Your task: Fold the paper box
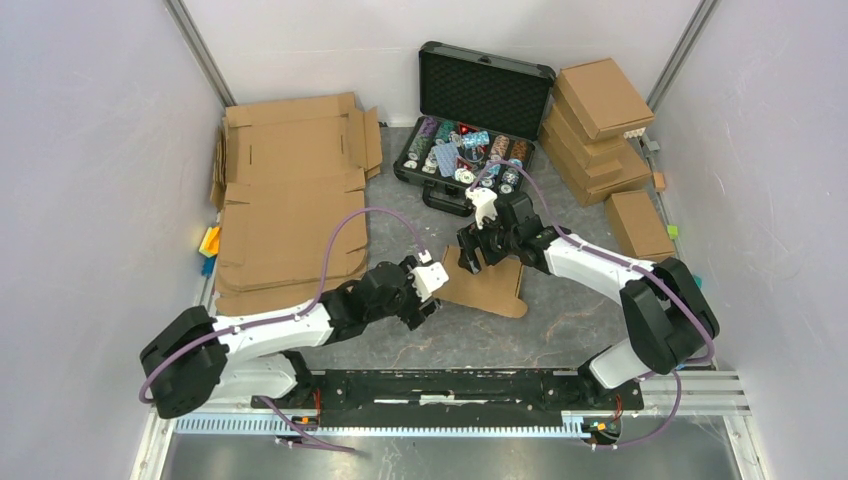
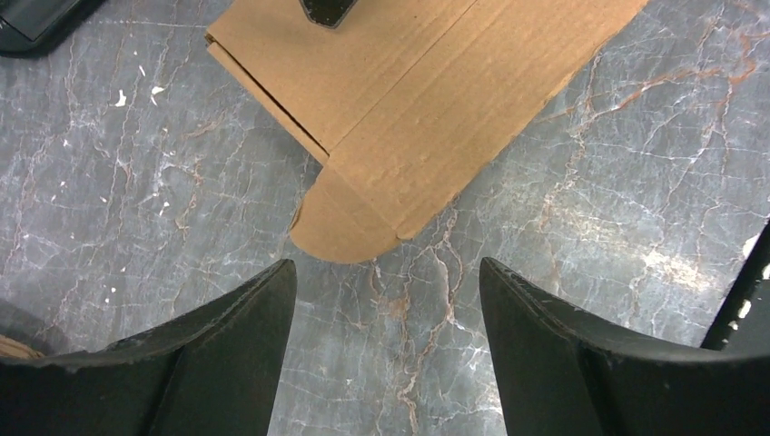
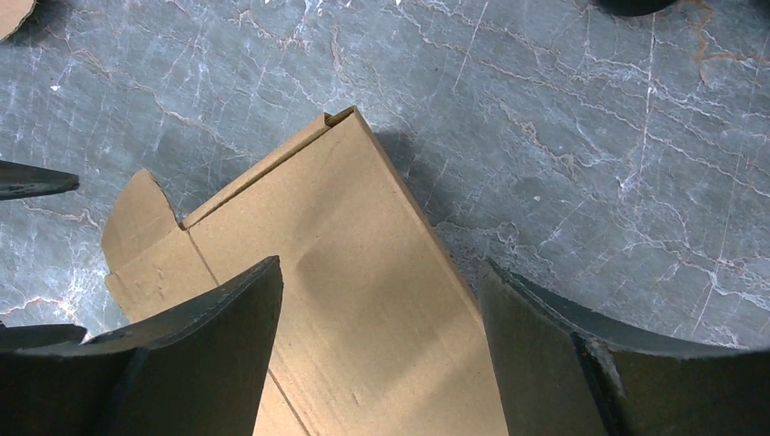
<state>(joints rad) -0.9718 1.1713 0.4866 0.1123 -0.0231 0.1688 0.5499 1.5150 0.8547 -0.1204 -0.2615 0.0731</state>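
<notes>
The paper box (image 1: 490,285) lies flat on the grey marble table between my two grippers, plain brown with a rounded tab at its near-right end. In the left wrist view the paper box (image 2: 409,100) sits just beyond my left gripper (image 2: 388,268), which is open over bare table, nothing between its fingers. My left gripper (image 1: 437,285) is at the box's left edge. My right gripper (image 1: 470,255) hovers over the box's far-left part. In the right wrist view my right gripper (image 3: 379,268) is open above the box's panel (image 3: 363,272), not clamping it.
A black case (image 1: 480,90) of poker chips stands open at the back. Folded brown boxes (image 1: 600,120) are stacked at the back right, with one more (image 1: 638,225) in front of them. Large flat cardboard sheets (image 1: 290,200) cover the left side.
</notes>
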